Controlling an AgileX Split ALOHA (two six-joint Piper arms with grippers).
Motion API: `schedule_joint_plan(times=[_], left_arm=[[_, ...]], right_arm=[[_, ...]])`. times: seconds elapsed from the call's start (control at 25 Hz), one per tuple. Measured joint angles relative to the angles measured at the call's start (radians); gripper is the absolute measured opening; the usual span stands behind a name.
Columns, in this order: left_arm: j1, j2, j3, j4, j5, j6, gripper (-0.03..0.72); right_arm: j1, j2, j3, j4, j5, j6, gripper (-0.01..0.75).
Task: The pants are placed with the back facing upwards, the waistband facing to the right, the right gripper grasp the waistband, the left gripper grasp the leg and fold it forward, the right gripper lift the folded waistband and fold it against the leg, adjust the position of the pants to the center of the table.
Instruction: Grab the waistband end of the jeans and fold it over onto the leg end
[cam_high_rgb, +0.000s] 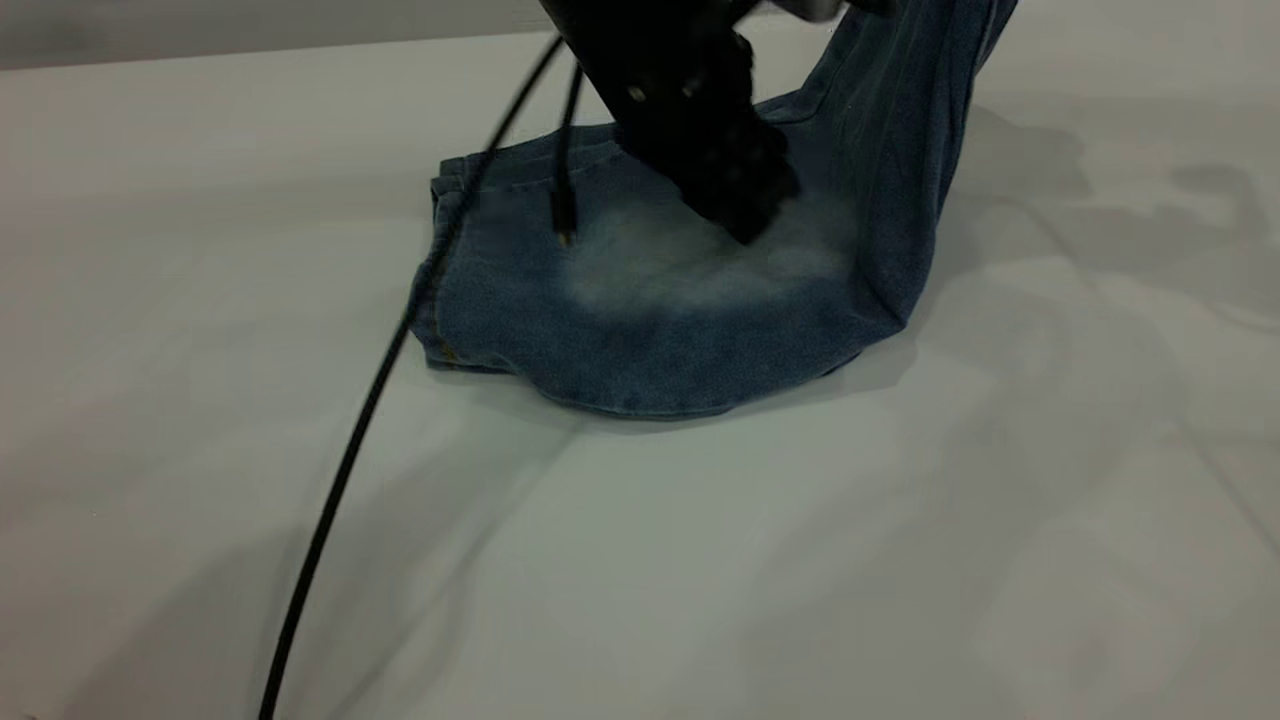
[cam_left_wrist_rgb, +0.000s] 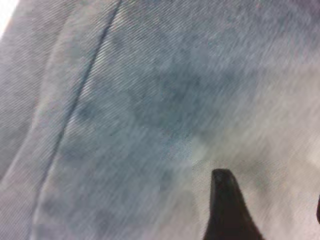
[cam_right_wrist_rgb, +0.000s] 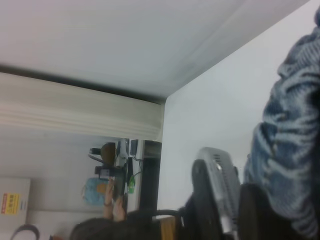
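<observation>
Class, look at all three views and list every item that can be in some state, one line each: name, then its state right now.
Pants: partly flat on the table, right end lifted up out of view.
Left gripper: tips down on the pale faded patch of the pants.
Right gripper: shut on bunched denim, raised above the table.
Black cable: nearly straight, in the air above the table.
Table: bearing the pants.

No writing, number or brand can be read anywhere. The pants (cam_high_rgb: 660, 300) show only plain faded denim, with no print in sight. In the right wrist view a small yellow sign (cam_right_wrist_rgb: 10, 204) hangs in the far background of the room, but its marks are too blurred to make out.
</observation>
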Motion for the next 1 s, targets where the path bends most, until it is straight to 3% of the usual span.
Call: schedule_joint_plan(times=[0.36, 1.0], left_arm=[[0.100, 0.024, 0.000, 0.136, 0.138, -0.081, 0.390], [0.026, 0.090, -0.002, 0.070, 0.051, -0.078, 0.360]], right_arm=[[0.000, -0.023, -0.001, 0.039, -0.001, 0.000, 0.084], [0.022, -0.099, 0.000, 0.006, 0.002, -0.004, 0.084]])
